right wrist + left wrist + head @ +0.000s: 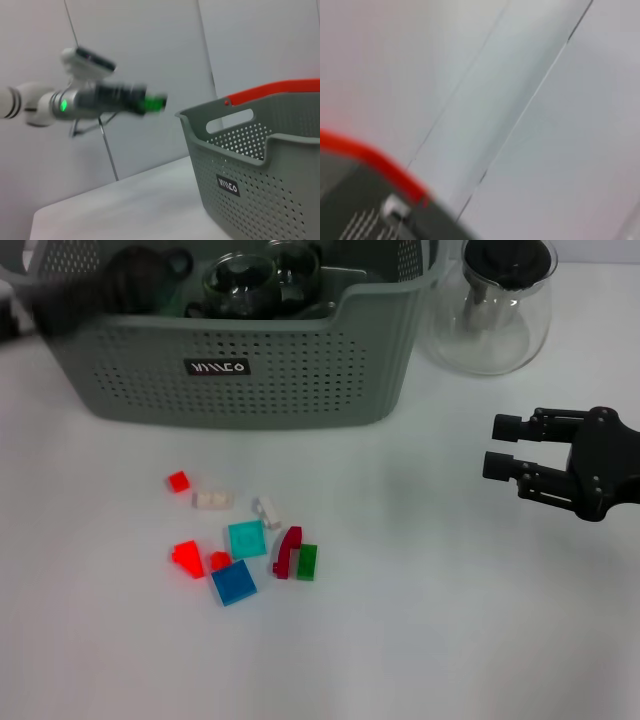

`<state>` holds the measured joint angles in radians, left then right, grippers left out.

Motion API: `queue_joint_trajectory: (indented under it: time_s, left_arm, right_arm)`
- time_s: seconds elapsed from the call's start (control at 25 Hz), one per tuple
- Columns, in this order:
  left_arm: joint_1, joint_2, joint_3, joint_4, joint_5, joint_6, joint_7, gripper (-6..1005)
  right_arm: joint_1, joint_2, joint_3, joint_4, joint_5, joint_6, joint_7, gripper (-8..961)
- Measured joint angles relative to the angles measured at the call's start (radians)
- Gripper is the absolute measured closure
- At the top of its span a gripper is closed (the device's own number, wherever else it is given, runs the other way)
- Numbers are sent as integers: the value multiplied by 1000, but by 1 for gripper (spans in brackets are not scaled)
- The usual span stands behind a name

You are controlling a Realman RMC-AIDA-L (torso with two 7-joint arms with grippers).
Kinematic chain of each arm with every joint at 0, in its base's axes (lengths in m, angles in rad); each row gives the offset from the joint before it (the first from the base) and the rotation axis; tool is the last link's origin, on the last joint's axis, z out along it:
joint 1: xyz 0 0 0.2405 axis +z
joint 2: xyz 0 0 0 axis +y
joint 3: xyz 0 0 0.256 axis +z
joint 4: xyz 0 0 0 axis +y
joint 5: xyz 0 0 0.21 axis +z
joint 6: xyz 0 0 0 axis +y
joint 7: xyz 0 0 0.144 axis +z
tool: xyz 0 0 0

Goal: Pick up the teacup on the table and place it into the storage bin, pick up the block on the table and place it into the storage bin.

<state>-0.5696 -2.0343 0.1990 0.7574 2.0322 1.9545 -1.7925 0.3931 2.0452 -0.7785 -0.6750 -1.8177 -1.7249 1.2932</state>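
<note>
Grey-green storage bin (250, 380) with two glass teacups (240, 282); nine blocks (245, 539); right claw (500, 445) spread.

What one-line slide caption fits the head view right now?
Left gripper over storage bin holding glass teacups; blocks on table; right gripper open, hovering aside.

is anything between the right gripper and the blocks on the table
Nothing visible. The right gripper hovers open over bare table, and the blocks lie scattered to its left in front of the storage bin. The glass teapot stands farther back, off that line.
</note>
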Motion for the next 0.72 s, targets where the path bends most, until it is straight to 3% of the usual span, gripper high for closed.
queue_joint_trajectory:
  time_s: [0.2, 0.32, 0.4, 0.48, 0.6, 0.72]
  left_arm:
    - [-141, 55, 34, -14, -40, -123, -108, 535]
    - [-207, 84, 142, 4, -31, -266, -152, 528]
    - [-241, 97, 274, 38, 10, -402, -210, 524]
    - [-266, 96, 400, 76, 88, -512, -279, 519]
    - [-294, 76, 568, 114, 229, -645, -377, 513]
    - [-306, 52, 656, 120, 308, -724, -437, 506]
  right_arm:
    - [2, 0, -3, -1, 0, 2, 0, 448]
    - [3, 0, -2, -2, 0, 3, 0, 448]
    - [3, 0, -2, -2, 0, 3, 0, 448]
    - [3, 0, -3, -2, 0, 6, 0, 448]
    - [3, 0, -5, -2, 0, 10, 0, 448]
    - [5, 0, -6, -2, 0, 11, 0, 449]
